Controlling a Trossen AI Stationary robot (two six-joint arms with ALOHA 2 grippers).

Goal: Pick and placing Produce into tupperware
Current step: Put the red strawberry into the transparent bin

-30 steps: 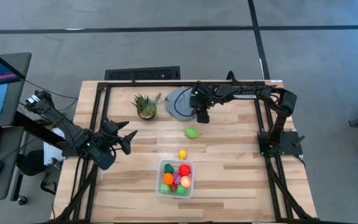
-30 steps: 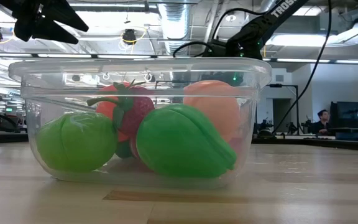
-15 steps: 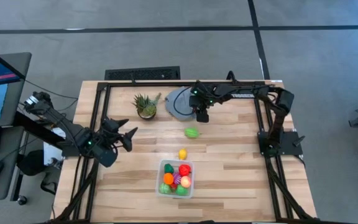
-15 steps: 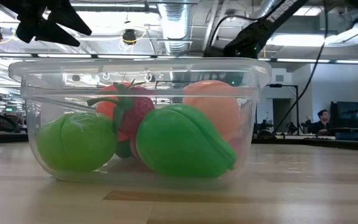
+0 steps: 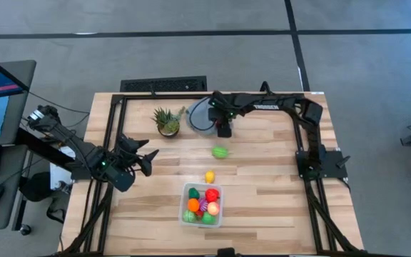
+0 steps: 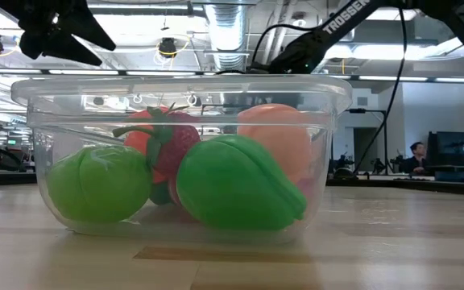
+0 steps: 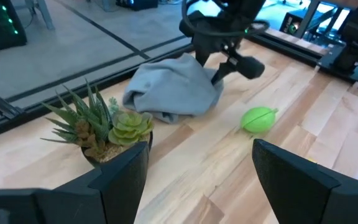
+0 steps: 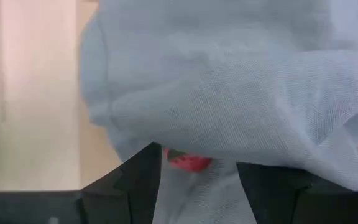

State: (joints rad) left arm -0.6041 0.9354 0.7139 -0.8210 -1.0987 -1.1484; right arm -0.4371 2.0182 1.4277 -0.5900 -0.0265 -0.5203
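1. Right gripper [image 5: 222, 131] is at the far side of the table, at the near edge of the grey cloth [image 5: 204, 116]. In its wrist view I see its two dark fingers [image 8: 140, 180] standing apart, and a small red piece of produce [image 8: 187, 162] shows between them under the folds of cloth. I cannot tell if the fingers touch it.
2. Left gripper [image 5: 147, 159] hangs above the left part of the table, well apart from the container. Its fingers [image 7: 124, 180] are spread, with nothing between them.
3. I see the tupperware [image 5: 189, 189] near the front edge of the table. It is clear, rectangular, with rounded corners. Inside lie several toy pieces close together: green, red, orange and pink.
4. From the low view, I see through its wall a round green fruit [image 6: 99, 183], a pointed green one [image 6: 236, 184], a red strawberry [image 6: 171, 143] with green leaves, and an orange-pink one [image 6: 275, 133] behind.
5. A small yellow piece [image 5: 210, 177] lies on the wood just beside the far rim of the container.
6. A green round piece [image 5: 220, 152] lies alone between the container and the cloth.
7. A spiky potted plant [image 5: 167, 121] stands beside the cloth.
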